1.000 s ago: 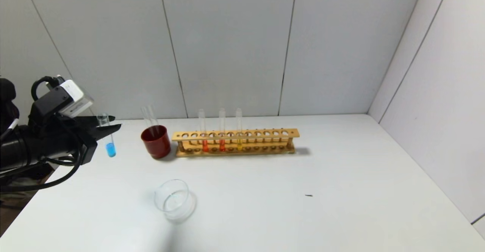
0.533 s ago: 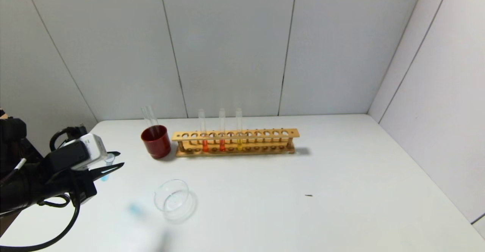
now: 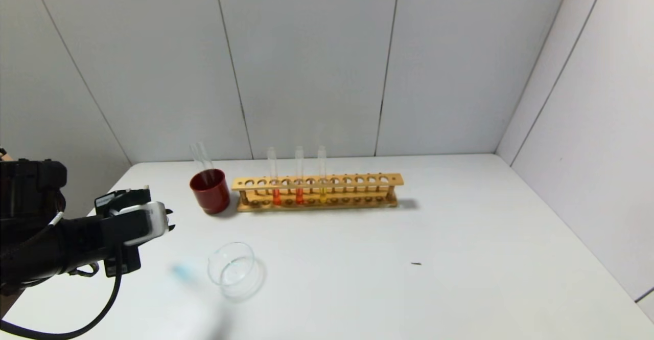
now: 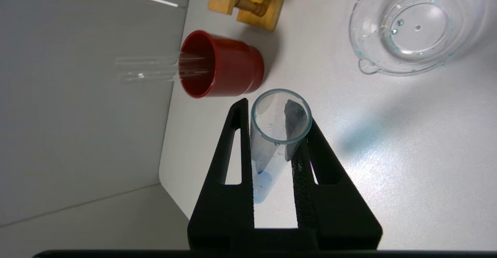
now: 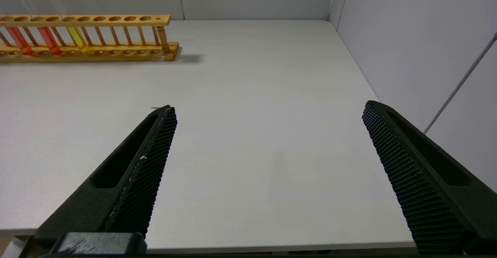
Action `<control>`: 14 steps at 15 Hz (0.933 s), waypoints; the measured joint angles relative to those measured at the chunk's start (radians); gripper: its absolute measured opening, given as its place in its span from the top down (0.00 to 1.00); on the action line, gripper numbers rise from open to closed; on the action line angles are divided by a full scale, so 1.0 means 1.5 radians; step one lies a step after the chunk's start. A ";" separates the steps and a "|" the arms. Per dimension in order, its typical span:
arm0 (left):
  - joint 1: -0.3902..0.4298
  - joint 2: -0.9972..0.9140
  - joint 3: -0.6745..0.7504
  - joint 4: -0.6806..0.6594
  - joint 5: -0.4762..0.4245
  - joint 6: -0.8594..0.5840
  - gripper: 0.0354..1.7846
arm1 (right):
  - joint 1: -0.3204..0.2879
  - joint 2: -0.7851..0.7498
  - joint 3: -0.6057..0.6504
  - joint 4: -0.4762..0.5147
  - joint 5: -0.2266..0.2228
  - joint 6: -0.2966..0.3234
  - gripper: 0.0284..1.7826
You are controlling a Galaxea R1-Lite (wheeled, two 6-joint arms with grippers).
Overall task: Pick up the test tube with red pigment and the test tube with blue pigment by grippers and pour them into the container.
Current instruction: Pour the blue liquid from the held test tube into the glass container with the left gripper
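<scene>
My left gripper (image 3: 170,220) hangs well above the table's left part, left of the container (image 3: 232,269). In the left wrist view it (image 4: 271,112) is shut on the test tube with blue pigment (image 4: 276,141), whose open mouth faces the camera and whose blue liquid sits at the round bottom. In the head view the wrist hides this tube. The container, a clear glass dish (image 4: 415,25), holds only a few droplets. The test tube with red pigment (image 3: 276,193) stands in the wooden rack (image 3: 357,181). My right gripper (image 5: 270,108) is open and empty over the table's right front.
A dark red cup (image 3: 210,190) with clear tubes stands left of the rack. A deeper red tube (image 3: 299,193) and a yellow tube (image 3: 322,190) stand beside the orange-red one. A faint blue patch (image 3: 181,272) lies on the table left of the dish.
My left arm has come down a little and has rolled, with the blue tube still held. A faint blue patch has appeared beside the dish.
</scene>
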 joint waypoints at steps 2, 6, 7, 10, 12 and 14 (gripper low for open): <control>-0.008 0.008 0.008 0.002 0.008 0.046 0.83 | 0.000 0.000 0.000 0.000 0.000 0.000 0.02; -0.011 0.033 0.011 0.003 0.017 0.136 0.83 | 0.000 0.000 0.000 0.000 0.000 0.000 0.02; -0.011 0.042 0.006 0.003 0.017 0.162 0.83 | 0.000 0.000 0.000 0.000 0.000 0.000 0.02; -0.012 0.075 -0.010 -0.001 0.018 0.199 0.83 | 0.000 0.000 0.000 0.000 0.000 0.000 0.02; -0.016 0.093 -0.030 0.001 0.018 0.245 0.83 | 0.000 0.000 0.000 0.000 0.000 0.000 0.02; -0.026 0.103 -0.034 0.002 0.028 0.258 0.83 | 0.000 0.000 0.000 0.000 0.000 0.000 0.02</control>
